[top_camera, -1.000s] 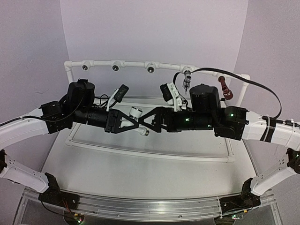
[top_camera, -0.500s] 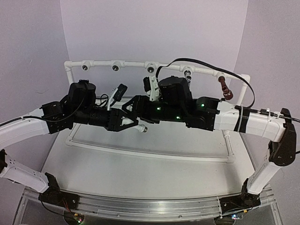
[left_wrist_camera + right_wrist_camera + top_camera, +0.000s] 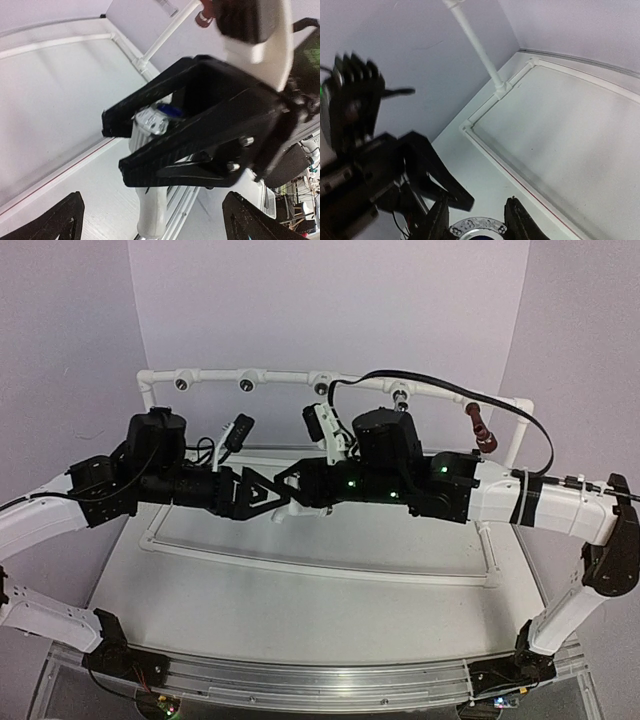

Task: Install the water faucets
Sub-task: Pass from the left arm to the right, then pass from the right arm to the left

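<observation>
- Lilac walls closed in a white table [image 3: 300, 610]. A white pipe frame [image 3: 280, 374] stood along its far edge and lay as a rectangle on the top.
- Both arms reached in above the middle of the table, their grippers nose to nose.
- The left gripper [image 3: 262, 492] stood wide open. In its wrist view its two fingertips [image 3: 60, 220] sat at the bottom corners, well apart and gripping nothing.
- The right gripper [image 3: 290, 485] was narrowed onto the white faucet [image 3: 148, 122], with one black finger on each side of it.
- That faucet was held up off the table, in line with the gap between the left fingers. Whether it reached in between them could not be told.
- From the right wrist, the faucet's end showed as a silvery ring with blue inside, low between that gripper's own fingers.
- The silver faucet [image 3: 400, 398] sat at a fitting on the top rail, right of centre, under a black cable [image 3: 450, 390].
- The red-brown faucet [image 3: 480, 428] hung at the right end of the frame, tilted, apart from both arms.
- Three tees [image 3: 246, 385] along the rail to the left of the silver faucet showed dark round holes.
</observation>
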